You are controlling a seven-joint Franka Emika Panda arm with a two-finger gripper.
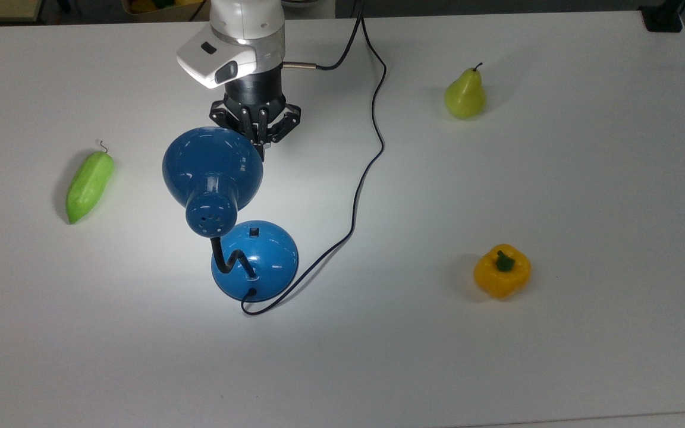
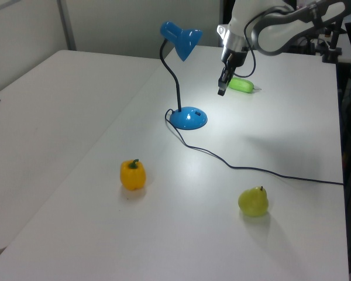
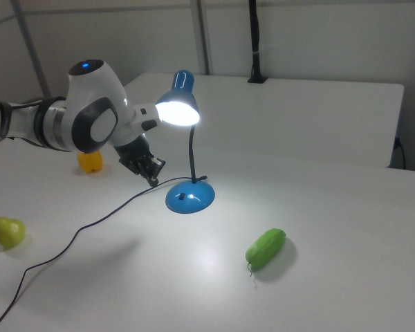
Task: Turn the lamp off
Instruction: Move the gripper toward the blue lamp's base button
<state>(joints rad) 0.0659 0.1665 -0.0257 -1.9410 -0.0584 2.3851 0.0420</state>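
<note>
Beside fingers (image 1: 259, 145): lamp (image 1: 223, 202), apart.

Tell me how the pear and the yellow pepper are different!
The pear is pale green, the pepper bright yellow. The pear is narrow at the top and wide at the bottom, while the pepper is squat and lumpy. The pear has a thin dark stem; the pepper has a stubby green one. In the top view the pear sits higher up, the pepper lower down. Both stand upright on the white table.
</note>
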